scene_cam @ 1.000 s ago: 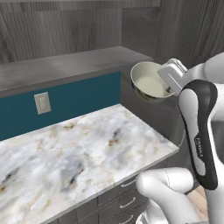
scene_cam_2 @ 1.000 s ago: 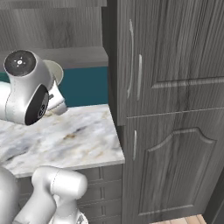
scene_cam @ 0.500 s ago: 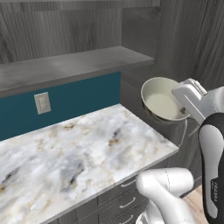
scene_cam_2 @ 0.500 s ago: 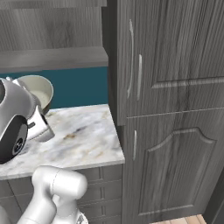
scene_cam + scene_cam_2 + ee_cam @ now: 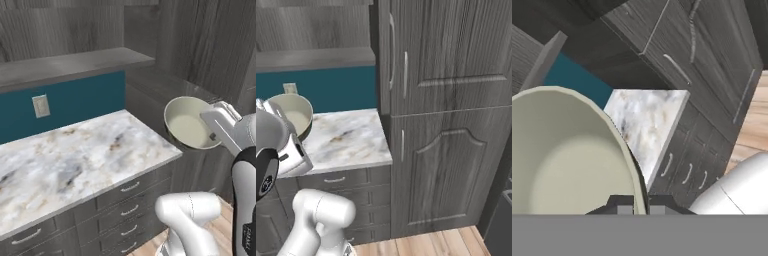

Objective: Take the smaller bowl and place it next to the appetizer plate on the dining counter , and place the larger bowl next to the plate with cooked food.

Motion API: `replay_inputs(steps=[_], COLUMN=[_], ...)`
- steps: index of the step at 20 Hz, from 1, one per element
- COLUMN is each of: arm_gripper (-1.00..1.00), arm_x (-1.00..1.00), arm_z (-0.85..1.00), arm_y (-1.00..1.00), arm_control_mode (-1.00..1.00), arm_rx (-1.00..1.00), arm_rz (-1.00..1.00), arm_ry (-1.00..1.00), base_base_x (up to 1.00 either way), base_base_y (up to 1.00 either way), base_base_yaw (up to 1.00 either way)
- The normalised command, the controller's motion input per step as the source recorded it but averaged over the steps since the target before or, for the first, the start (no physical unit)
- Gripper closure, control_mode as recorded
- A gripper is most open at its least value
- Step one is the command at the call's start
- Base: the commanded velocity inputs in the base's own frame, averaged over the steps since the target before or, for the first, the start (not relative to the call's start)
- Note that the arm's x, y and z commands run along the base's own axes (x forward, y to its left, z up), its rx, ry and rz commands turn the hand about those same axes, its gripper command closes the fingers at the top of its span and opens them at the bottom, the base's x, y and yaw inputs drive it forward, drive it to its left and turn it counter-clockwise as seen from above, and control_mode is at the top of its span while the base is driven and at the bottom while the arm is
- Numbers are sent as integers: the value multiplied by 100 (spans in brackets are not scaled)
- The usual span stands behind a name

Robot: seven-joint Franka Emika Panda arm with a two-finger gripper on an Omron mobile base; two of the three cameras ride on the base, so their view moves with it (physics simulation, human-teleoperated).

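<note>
Left base view: the smaller bowl (image 5: 189,123) hangs in the air past the marble counter (image 5: 75,160) edge, tilted, rim pinched by the gripper (image 5: 214,136).
Right base view: bowl above the counter's left part, well left of the tall cabinet (image 5: 441,115).
Hand view: fingertips (image 5: 623,205) clamped on the bowl's rim.

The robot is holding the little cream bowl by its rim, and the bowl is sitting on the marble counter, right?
Not quite. The gripper does pinch the small cream bowl by its rim, but the left base view shows it in the air, past the marble counter's edge.
</note>
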Motion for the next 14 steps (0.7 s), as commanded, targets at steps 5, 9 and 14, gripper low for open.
replay_inputs(steps=[5, 9, 14], arm_gripper=[100, 100, 100], arm_x=[0, 0, 0], arm_z=[0, 0, 0], arm_y=[0, 0, 0], arm_control_mode=[100, 100, 100], arm_rx=[0, 0, 0], arm_rz=[0, 0, 0], arm_ry=[0, 0, 0], base_base_x=[-80, -99, -82], base_base_y=[-4, 41, 79], base_base_yaw=[2, 14, 19])
